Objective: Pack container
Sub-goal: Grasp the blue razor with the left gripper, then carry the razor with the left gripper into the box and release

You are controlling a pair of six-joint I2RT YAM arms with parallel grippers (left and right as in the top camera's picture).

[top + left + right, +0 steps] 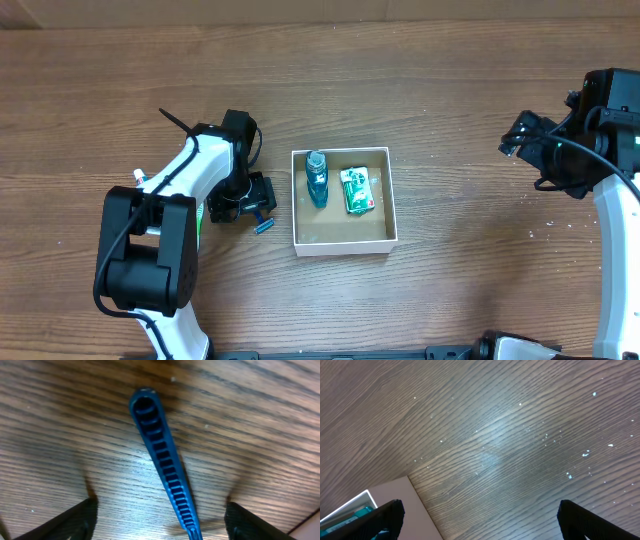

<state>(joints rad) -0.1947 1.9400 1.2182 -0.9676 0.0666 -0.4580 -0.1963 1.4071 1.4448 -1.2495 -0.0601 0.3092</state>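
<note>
- One broad table (420,80) of brown, streaky wood grain is carrying everything.
- Two white-and-black arms are reaching over it. The left gripper (159,527) is hovering just left of the container, its dark fingers (75,520) spread wide and touching nothing. The right gripper (480,522) is hanging well to the right over bare wood, its fingers (585,520) likewise parted and empty.
- The container (343,247), a square shallow box with thin white walls and a brown cardboard floor, is sitting at the table's middle.
- A slim blue bottle (317,180) is lying inside along its left wall.
- A glossy green packet (356,190) is lying just beside the bottle.
- A blue razor (264,225) is lying on the wood outside the box, its ribbed plastic handle (162,460) between the left fingers.
</note>
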